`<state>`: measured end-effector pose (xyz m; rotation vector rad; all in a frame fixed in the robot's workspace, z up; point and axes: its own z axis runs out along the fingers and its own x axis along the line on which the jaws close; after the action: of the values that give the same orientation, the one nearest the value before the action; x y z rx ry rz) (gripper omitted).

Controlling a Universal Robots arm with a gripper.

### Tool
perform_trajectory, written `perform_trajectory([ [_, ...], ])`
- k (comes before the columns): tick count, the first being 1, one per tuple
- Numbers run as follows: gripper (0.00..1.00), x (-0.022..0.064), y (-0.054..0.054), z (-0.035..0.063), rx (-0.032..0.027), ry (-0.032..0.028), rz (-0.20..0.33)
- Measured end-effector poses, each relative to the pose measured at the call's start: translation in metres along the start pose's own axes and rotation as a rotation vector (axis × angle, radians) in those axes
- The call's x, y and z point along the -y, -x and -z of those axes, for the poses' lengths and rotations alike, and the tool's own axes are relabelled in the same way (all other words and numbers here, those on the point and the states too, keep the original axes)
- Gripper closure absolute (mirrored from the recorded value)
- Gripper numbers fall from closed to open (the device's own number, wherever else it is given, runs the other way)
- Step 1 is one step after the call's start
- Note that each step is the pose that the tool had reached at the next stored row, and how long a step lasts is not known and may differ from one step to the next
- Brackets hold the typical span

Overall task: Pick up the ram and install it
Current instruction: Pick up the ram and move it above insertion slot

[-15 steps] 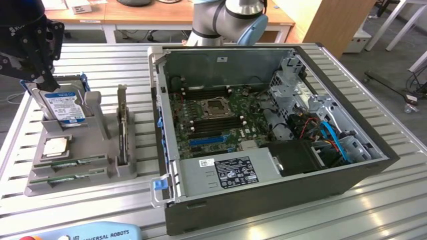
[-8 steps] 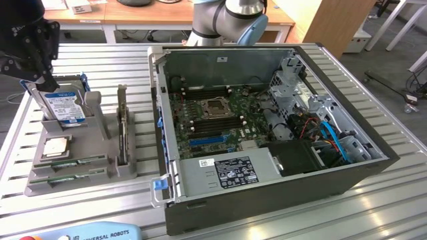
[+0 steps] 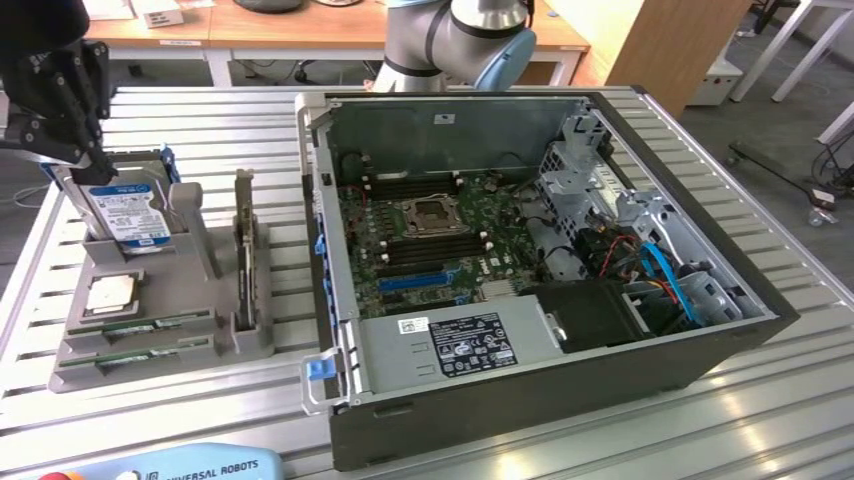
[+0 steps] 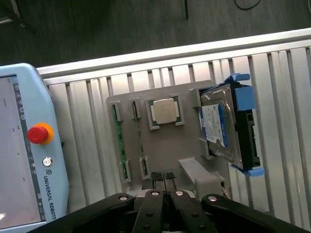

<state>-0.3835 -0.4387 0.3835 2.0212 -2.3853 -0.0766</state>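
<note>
Your gripper [image 4: 164, 177] points down at the surface with its two black fingers [image 4: 156, 181] pressed together, holding nothing. In the exterior view it hangs at the far left, well apart from your arm's shoulder joint [image 3: 461, 35].

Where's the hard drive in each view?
Exterior view: hard drive stands upright in the gray holder, on the exterior view's left of the PC case.
Wrist view: hard drive stands in the same gray holder, beside the CPU.
Shared landmark: the square CPU lying flat on the holder.

Teach pendant [image 4: 22, 160] partly off-frame
</note>
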Motion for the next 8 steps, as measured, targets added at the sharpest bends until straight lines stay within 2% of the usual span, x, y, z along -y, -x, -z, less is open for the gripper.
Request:
perform_trajectory([
  [6, 0.90, 0.0000, 0.0000, -0.0005, -0.0051, 0.0022, 0.108],
  [8, 0.90, 0.0000, 0.0000, -0.0005, -0.0058, 0.0026, 0.122],
])
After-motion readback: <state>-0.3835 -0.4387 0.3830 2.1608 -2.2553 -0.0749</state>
